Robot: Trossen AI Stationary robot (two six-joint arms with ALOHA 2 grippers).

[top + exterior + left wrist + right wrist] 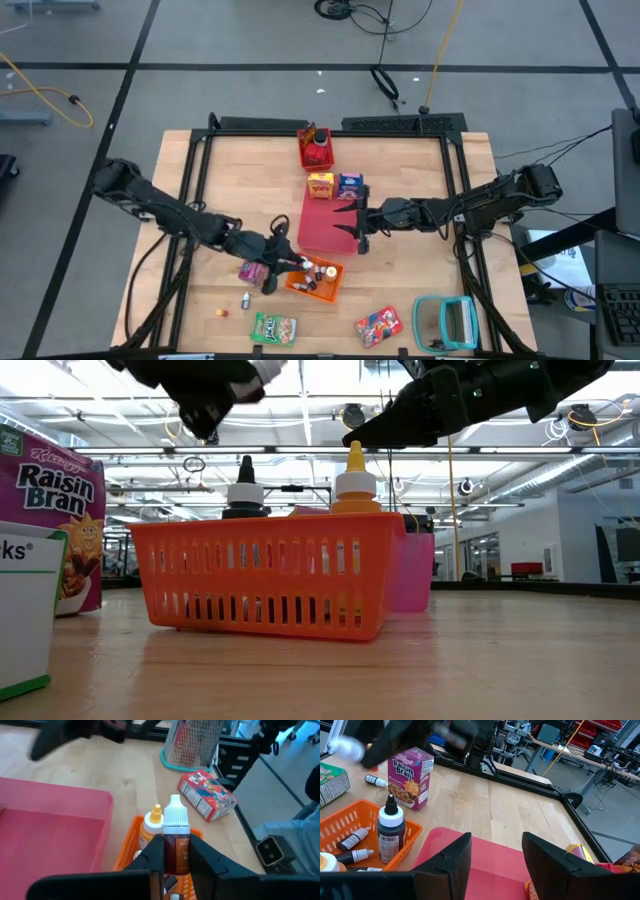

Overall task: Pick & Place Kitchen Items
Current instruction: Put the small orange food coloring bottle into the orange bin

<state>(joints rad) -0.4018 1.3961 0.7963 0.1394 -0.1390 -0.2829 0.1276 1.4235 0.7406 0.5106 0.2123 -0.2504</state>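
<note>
Wood table [400,170] bare at 1 and 9 o'clock. Right gripper [356,222], fingers spread and empty, hangs over the red mat's [322,236] right edge. Left gripper [176,856] clamps a small brown bottle [176,851] above the orange basket [316,278]; the wrist view shows that grip.

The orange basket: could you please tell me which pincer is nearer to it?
Left. The left pincer hangs right above the orange basket, shut on a small brown bottle. The right pincer is open over the pink tray, beside the basket.
</note>
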